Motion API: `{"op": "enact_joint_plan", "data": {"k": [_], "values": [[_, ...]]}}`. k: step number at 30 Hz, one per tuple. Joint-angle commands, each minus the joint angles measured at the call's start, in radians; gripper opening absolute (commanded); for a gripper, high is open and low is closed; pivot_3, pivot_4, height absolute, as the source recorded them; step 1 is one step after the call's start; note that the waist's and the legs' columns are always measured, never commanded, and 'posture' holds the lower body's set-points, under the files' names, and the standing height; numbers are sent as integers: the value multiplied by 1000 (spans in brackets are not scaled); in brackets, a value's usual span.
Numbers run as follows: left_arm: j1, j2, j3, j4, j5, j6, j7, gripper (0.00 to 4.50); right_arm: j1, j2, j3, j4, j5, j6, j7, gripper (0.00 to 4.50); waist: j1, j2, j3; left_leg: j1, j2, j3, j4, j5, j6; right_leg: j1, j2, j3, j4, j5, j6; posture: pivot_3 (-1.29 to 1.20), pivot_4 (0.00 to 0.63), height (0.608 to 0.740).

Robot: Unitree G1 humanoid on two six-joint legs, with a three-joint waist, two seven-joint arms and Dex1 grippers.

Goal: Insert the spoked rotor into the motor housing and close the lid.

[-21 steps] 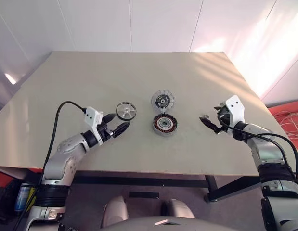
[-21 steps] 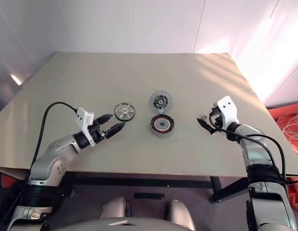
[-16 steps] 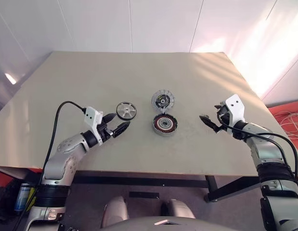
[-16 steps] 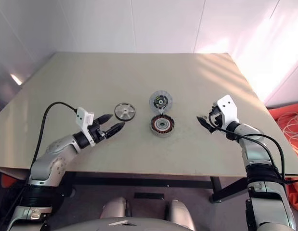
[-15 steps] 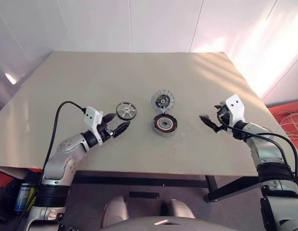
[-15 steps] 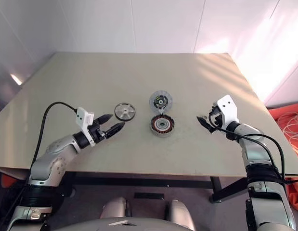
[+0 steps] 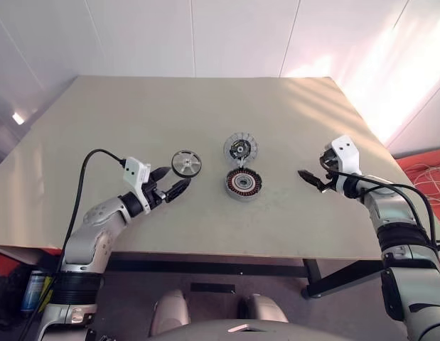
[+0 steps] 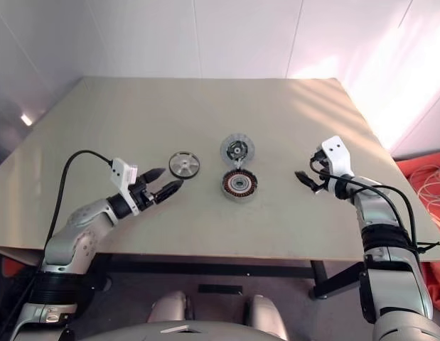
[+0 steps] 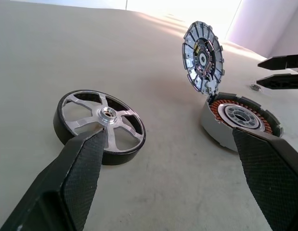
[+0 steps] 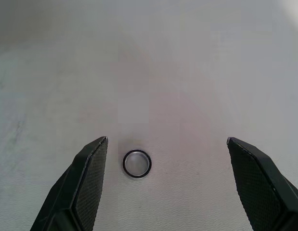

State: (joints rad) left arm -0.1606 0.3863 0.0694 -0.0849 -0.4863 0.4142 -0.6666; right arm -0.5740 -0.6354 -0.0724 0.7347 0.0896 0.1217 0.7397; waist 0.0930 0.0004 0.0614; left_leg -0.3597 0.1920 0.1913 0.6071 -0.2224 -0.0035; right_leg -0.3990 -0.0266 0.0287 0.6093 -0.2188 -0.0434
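Left gripper (image 7: 170, 182) jaws wide, empty, spoked rotor (image 7: 186, 163) just beyond, right gripper (image 7: 307, 177) jaws wide over small ring (image 10: 136, 164)

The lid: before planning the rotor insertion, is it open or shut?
Open. The lid stands tipped up at the back edge of the motor housing, baring the coppery coils; the spoked rotor lies apart on the table.

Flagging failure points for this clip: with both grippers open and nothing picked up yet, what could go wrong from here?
The spoked rotor lies flat on the table, so the left gripper may skid off its low rim. The lid stands tilted up at the motor housing edge; a bump could drop it shut early. The right gripper could knock the small ring away.
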Motion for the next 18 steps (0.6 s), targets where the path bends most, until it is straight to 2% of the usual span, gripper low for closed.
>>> {"op": "enact_joint_plan", "data": {"k": [1, 9, 18], "values": [[-18, 2, 10, -73, -12, 20, 21, 4473, -31, -9, 1, 7, -9, -15, 8, 4500, 1, 0, 0, 0, 0, 0, 0, 0, 0, 0, 0, 0, 0, 0, 0, 0, 0, 740], [-11, 9, 26, -139, -27, 73, 52, 4473, 0, 2, 10, 2, -18, -18, 14, 4500, 2, 0, 0, -1, 0, -1, 0, 0, 0, 0, 0, -1, 0, 0, 0, 0, 0, 740], [-11, 14, 29, -130, -23, 73, 47, 4473, 21, 16, 1, 16, -12, -6, 4, 4500, 2, 0, 0, -1, 0, -1, 0, 0, 0, 0, 0, -1, 0, 0, 0, 0, 0, 740]]}}
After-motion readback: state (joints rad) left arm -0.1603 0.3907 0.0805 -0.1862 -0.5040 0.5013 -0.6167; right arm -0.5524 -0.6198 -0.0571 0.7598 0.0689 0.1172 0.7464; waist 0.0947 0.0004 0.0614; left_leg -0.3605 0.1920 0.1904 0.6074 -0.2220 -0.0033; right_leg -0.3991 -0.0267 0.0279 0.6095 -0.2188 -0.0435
